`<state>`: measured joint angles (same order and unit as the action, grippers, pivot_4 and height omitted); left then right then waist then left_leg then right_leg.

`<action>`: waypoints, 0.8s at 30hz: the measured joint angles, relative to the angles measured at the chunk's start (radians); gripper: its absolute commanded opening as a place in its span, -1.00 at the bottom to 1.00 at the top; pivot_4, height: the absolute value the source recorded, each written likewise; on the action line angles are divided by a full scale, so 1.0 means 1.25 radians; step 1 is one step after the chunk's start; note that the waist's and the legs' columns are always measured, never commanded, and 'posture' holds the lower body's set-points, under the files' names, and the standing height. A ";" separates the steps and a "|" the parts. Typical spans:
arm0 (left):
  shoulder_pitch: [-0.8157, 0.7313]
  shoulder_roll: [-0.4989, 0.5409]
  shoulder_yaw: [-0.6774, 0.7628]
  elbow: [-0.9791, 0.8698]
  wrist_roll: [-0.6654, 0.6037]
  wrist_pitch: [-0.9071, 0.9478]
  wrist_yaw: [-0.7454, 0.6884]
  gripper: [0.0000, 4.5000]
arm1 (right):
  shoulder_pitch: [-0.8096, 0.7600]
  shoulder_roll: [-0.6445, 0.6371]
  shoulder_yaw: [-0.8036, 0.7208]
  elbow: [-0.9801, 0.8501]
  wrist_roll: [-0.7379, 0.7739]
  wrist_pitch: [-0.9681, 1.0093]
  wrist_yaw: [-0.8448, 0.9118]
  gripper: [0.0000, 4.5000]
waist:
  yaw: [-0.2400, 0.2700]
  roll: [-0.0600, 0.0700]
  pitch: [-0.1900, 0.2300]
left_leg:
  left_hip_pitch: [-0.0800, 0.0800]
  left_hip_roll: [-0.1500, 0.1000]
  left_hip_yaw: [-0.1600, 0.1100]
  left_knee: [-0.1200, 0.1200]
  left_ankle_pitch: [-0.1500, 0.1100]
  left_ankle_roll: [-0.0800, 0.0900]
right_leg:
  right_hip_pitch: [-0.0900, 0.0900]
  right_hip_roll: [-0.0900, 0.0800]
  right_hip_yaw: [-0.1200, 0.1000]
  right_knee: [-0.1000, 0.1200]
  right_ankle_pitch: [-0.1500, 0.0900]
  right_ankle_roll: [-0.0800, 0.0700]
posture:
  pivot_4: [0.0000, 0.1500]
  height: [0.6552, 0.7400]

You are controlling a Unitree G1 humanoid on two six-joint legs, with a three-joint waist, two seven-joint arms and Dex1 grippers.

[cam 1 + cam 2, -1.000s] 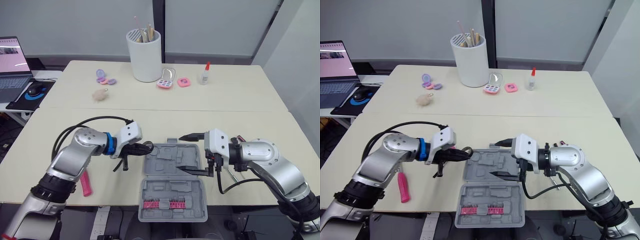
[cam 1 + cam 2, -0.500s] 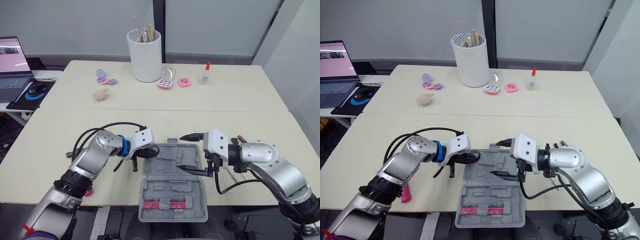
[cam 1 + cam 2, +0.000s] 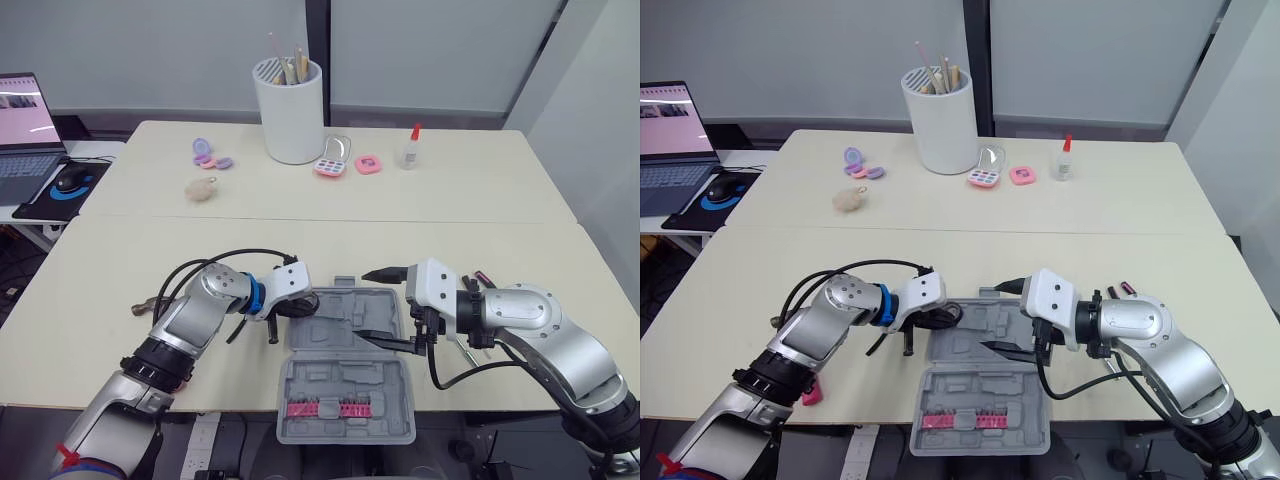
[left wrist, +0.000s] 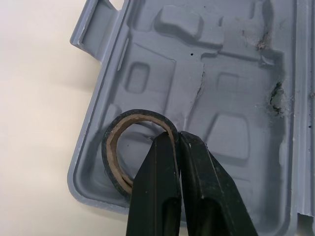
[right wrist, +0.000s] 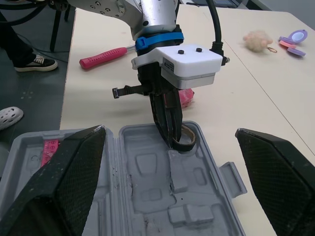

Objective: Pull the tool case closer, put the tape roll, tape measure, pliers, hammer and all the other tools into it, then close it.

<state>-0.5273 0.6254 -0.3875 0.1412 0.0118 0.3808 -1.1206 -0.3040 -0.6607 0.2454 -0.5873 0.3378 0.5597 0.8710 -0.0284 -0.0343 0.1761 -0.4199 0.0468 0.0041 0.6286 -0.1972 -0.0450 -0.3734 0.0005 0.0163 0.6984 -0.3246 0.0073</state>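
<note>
Left gripper [image 4: 178, 135] fingers pinched together on the rim of the tape roll [image 4: 109, 152], roll down in a corner recess of the open grey tool case [image 3: 345, 378], right gripper [image 3: 365, 304] fingers spread wide over the case's right side, red-handled tool [image 5: 103, 55] lying on the table near the left arm.

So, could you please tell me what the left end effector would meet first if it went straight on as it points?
Probably the moulded floor of the tool case, near its corner; the left end effector, shut on the tape roll, points down into it.
</note>
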 measured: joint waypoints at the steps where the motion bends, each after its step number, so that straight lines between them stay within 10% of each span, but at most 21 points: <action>1: -0.005 -0.005 0.000 0.013 0.006 -0.002 0.002 -0.98 | 0.000 0.000 0.000 0.000 0.000 0.001 0.000 1.00 | 0.000 0.000 0.000 | 0.000 0.000 0.000 0.000 0.000 0.000 | 0.000 0.000 0.000 0.000 0.000 0.000 | 1.00 1.00; 24: -0.017 -0.015 -0.003 0.026 0.057 0.018 -0.012 -0.98 | 0.004 0.000 0.000 -0.002 -0.001 0.002 0.000 1.00 | 0.000 0.000 0.000 | 0.000 0.000 0.000 0.000 0.000 0.000 | 0.000 0.000 0.000 0.000 0.000 0.000 | 1.00 1.00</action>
<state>-0.5489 0.6064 -0.3911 0.1732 0.0827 0.4038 -1.1353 -0.2987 -0.6609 0.2451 -0.5902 0.3369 0.5617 0.8711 -0.0289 -0.0343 0.1761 -0.4199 0.0467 0.0041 0.6287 -0.1972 -0.0450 -0.3734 0.0005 0.0164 0.6984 -0.3246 0.0073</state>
